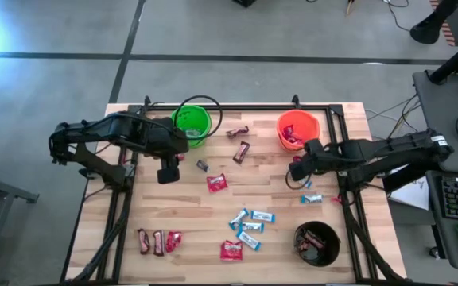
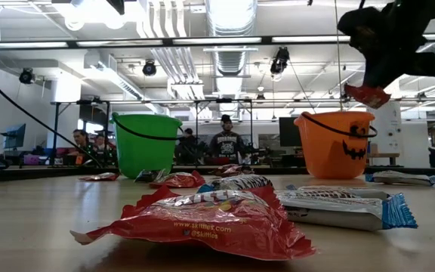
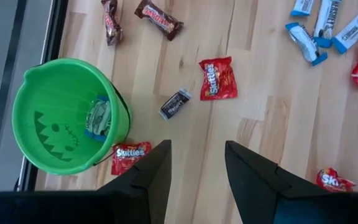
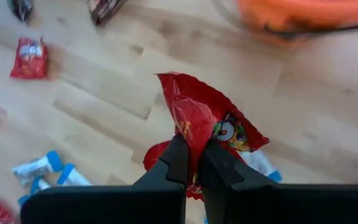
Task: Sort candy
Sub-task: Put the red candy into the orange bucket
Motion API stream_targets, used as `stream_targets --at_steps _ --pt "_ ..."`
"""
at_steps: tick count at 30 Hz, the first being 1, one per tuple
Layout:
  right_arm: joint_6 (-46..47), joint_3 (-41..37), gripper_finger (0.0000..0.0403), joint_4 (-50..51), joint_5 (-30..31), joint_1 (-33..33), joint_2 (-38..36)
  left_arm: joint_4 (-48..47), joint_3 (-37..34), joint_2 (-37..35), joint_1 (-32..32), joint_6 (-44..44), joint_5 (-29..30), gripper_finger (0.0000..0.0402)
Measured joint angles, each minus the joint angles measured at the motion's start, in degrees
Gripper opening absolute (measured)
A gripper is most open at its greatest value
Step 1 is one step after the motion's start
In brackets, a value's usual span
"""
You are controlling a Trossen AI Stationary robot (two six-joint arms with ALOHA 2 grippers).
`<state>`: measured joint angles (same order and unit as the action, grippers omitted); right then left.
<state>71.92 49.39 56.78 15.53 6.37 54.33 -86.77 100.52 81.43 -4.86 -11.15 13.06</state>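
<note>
From my station I see a grey concrete floor all round the wooden table [image 1: 277, 199], which carries a dark rail frame along its edges, and people sit in the room beyond the far edge. The green bucket [image 1: 191, 123] and orange bucket [image 1: 297, 129] stand at the far edge; the black bucket [image 1: 317, 244] sits at the near right corner. The widest bare wood I have lies in the near left half, between the left gripper and the three pieces by the near edge.

My right gripper [image 4: 193, 163] is clamped on a red packet [image 4: 199, 118], held above the table just beside the orange bucket on its near side; the packet's long axis runs straight out from the fingertips.

My left gripper [image 3: 194, 163] hangs with its fingers apart and nothing between them, just near of the green bucket, where another red packet [image 3: 128, 155] lies against the base.

The light-blue-and-white bars [image 1: 249, 226] cluster mid-table toward the near edge, pointing various ways. A red packet [image 1: 216, 183] lies alone at the centre.
</note>
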Motion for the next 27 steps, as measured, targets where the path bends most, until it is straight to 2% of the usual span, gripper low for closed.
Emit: stream_targets --at_steps 13,21,27 --pt "-15.34 0.00 0.0013 -0.79 -3.54 -15.04 -1.03 1.66 -0.12 0.02 -0.02 -1.79 0.02 0.0132" --pt "-24.73 0.20 0.0013 -8.24 -9.03 -23.62 -1.03 2.34 -0.17 0.02 0.00 -2.08 0.07 0.0132" --pt "-31.79 4.52 0.0013 -7.57 -9.61 -28.62 -0.10 2.66 -0.17 0.02 0.00 -3.23 1.51 0.0132"
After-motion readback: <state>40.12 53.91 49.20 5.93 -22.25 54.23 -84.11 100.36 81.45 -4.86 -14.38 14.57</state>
